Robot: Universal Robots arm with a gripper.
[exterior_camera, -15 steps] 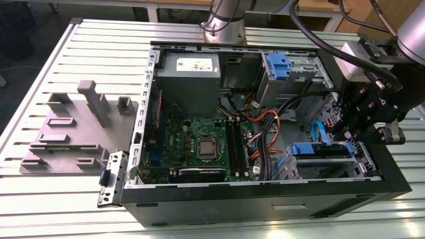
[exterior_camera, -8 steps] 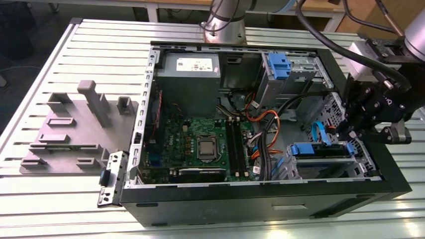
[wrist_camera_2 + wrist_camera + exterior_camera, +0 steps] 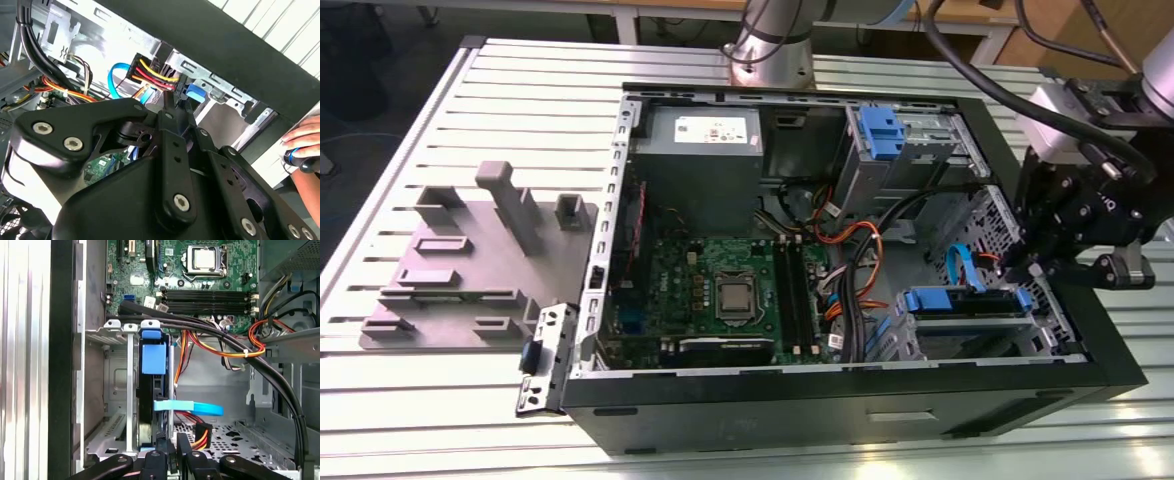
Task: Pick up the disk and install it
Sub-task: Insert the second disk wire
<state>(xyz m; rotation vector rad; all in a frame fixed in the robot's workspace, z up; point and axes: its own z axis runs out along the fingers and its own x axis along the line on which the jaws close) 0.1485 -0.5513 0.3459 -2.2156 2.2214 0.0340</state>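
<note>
A: Where is the disk sitting now?

B: It is sitting inside the drive cage of the open computer case, at the corner on the exterior view's right. In the first wrist view it is standing on edge between the metal rails, with its blue carrier handle facing the motherboard.

A: And the gripper?

B: It is reaching into that same corner. Its fingers are lying close together at the rear edge of the disk, beside the power connector with yellow, red and black wires. I cannot tell if they are clamping something or only touching there.

A: So how far is the task going?

B: I am judging that the picking up is done and the disk is already in its bay. What is remaining seems to be the end of the installing, around the cables at the back. A blue data cable is crossing just beside it. A person's hand is waiting outside the case.
</note>
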